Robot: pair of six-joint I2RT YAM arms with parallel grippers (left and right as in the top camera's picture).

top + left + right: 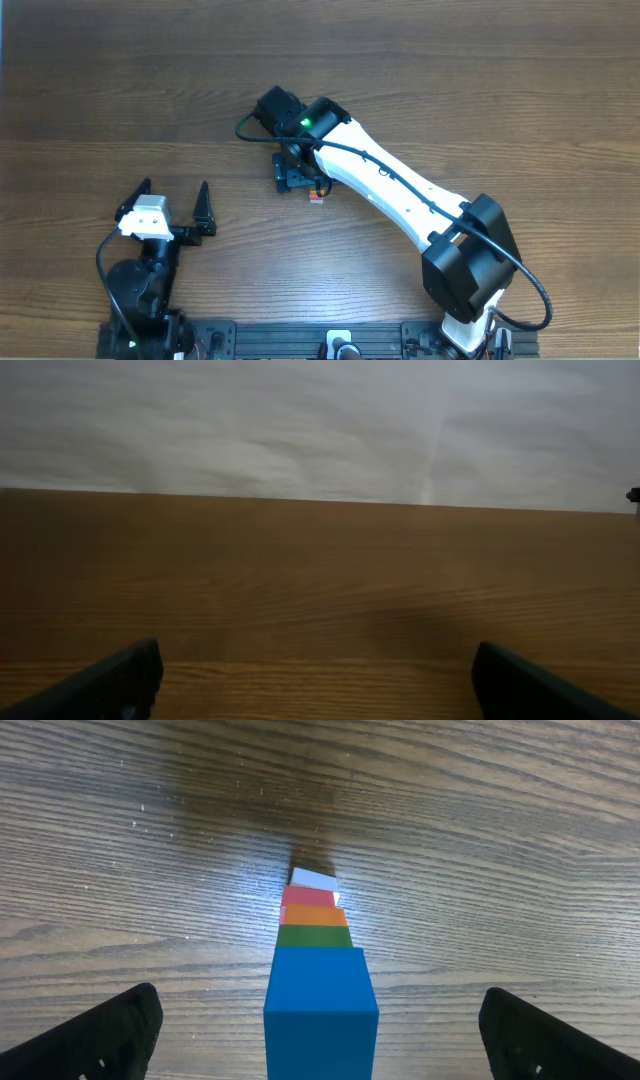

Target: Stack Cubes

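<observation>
A tower of cubes stands on the wooden table, seen from above in the right wrist view: a blue cube on top, then green, orange, red and a white one lowest. My right gripper hangs open above the tower, one finger wide on each side and neither touching the blue cube. In the top view the right gripper covers the stack, with just a sliver of its coloured layers peeking out. My left gripper rests open near its base, holding nothing; the left gripper faces bare table.
The wooden table stretches out flat on all sides of the stack. The right arm's white link runs diagonally from the bottom right to the centre. A black rail runs along the near edge.
</observation>
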